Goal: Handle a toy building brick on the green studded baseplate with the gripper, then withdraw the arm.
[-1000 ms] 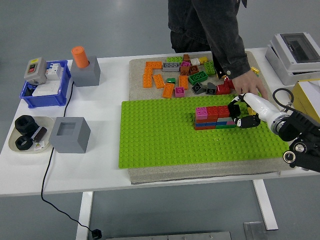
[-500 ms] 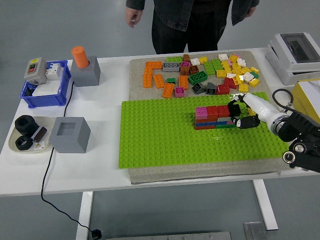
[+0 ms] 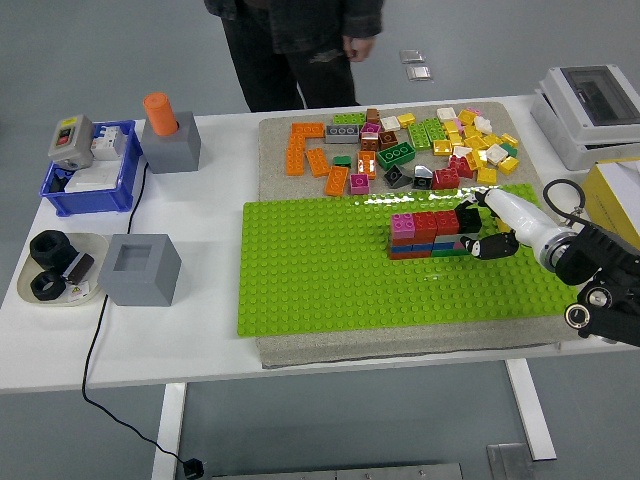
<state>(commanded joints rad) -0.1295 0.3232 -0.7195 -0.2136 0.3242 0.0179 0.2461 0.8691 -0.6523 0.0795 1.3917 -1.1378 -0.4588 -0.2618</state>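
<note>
- Since the earlier frame: person stepped leftward behind white table; right hand unmoved.
- Fingers open at brick stack on green baseplate.
- Two grey blocks, one blue bin, one loose-brick pile.
- Grey floor beyond.

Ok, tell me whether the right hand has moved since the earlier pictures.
No. The right hand stays at the right end of the brick stack on the green baseplate.
</note>
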